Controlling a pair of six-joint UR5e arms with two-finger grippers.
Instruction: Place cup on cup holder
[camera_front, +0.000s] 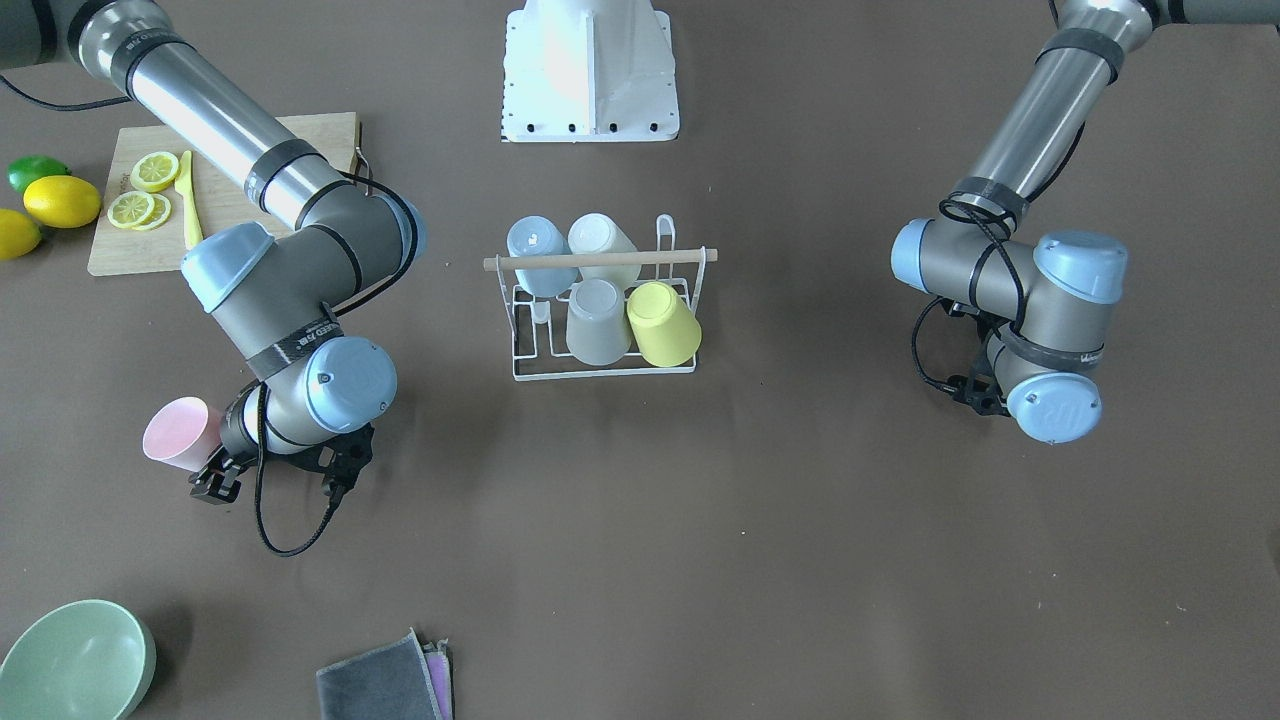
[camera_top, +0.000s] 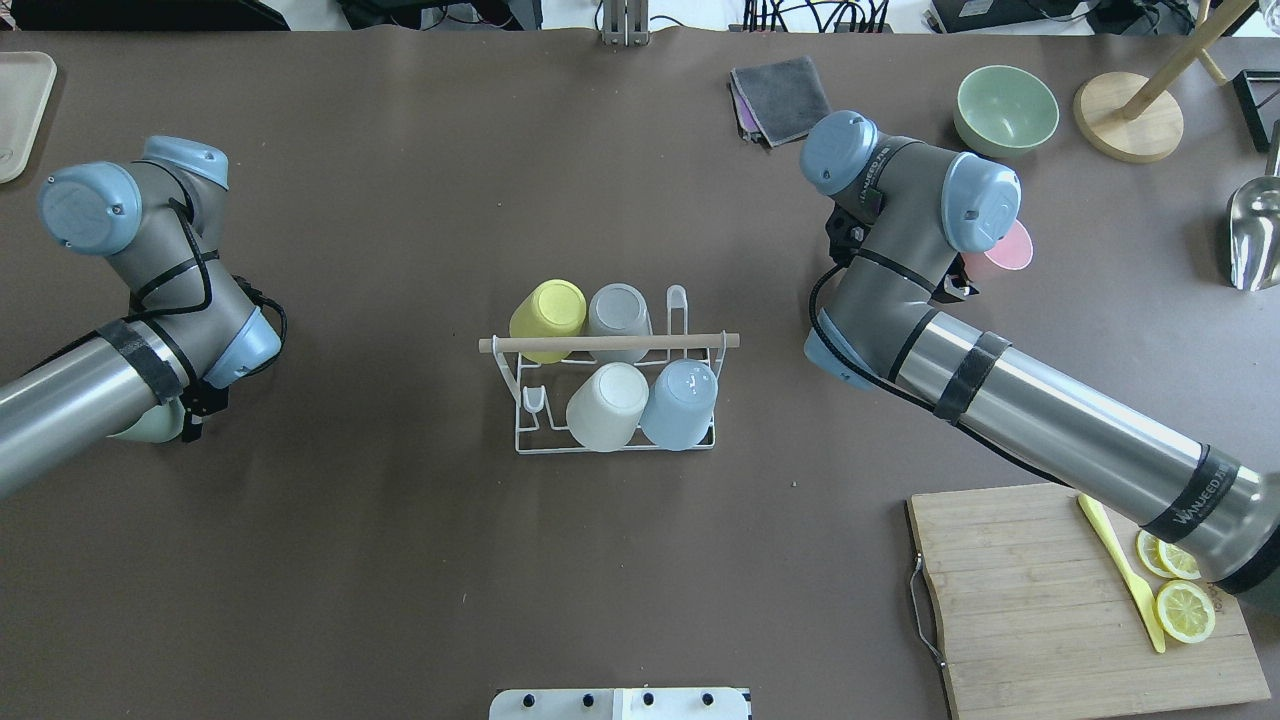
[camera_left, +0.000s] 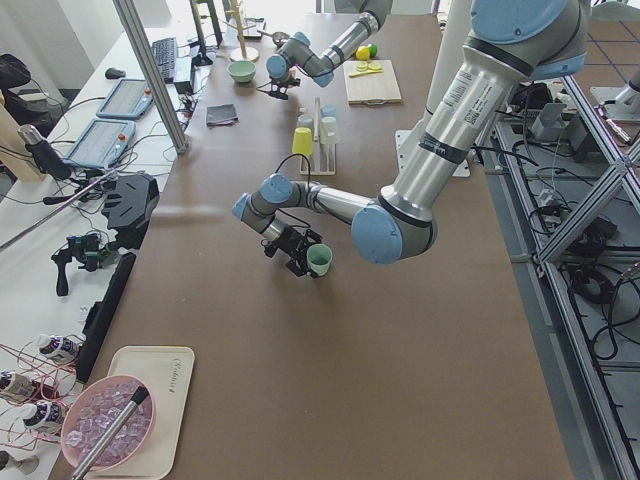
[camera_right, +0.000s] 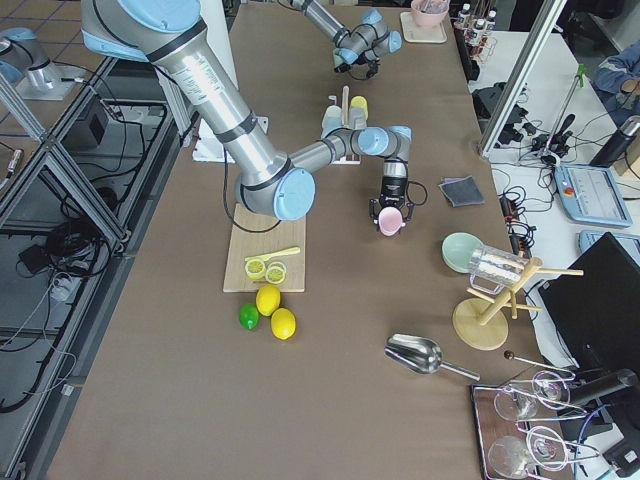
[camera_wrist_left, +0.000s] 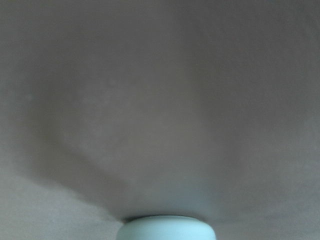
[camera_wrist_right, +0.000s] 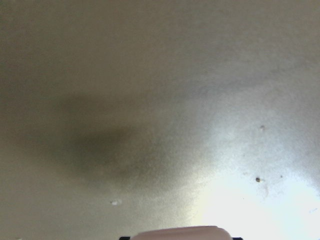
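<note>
The white wire cup holder (camera_top: 520, 440) with a wooden rod handle (camera_top: 610, 343) stands at the table's middle. It holds a yellow cup (camera_top: 548, 308), a grey cup (camera_top: 619, 310), a white cup (camera_top: 607, 404) and a blue cup (camera_top: 679, 403), all upside down. One prong at each row's end is bare. My right gripper (camera_front: 207, 470) is shut on a pink cup (camera_front: 180, 432), held on its side to the holder's right, and the cup's rim shows in the right wrist view (camera_wrist_right: 182, 233). My left gripper (camera_top: 188, 412) is open at a pale green cup (camera_top: 138, 427), far left of the holder.
A wooden cutting board (camera_top: 1040, 600) with lemon slices and a yellow knife lies at the front right. A green bowl (camera_top: 1006, 108), a grey cloth (camera_top: 780, 95), a wooden stand (camera_top: 1128, 115) and a metal scoop (camera_top: 1255, 235) sit at the back right. Whole lemons and a lime (camera_front: 40, 200) lie beside the board.
</note>
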